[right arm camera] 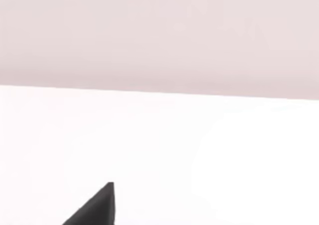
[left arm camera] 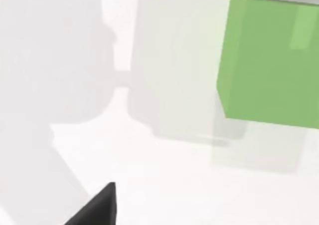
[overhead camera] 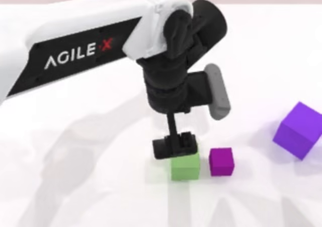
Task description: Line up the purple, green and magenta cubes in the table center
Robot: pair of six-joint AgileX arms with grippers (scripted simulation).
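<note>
In the top view the left arm reaches in from the upper left, and its gripper (overhead camera: 174,147) hangs right at the upper edge of the green cube (overhead camera: 185,167), low in the middle of the frame. Whether its jaws are released or clenched cannot be told. The magenta cube (overhead camera: 221,161) sits just right of the green one on the white table (overhead camera: 100,197). The purple cube (overhead camera: 298,130) lies well apart at the right edge, turned askew. The right arm is out of view.
</note>
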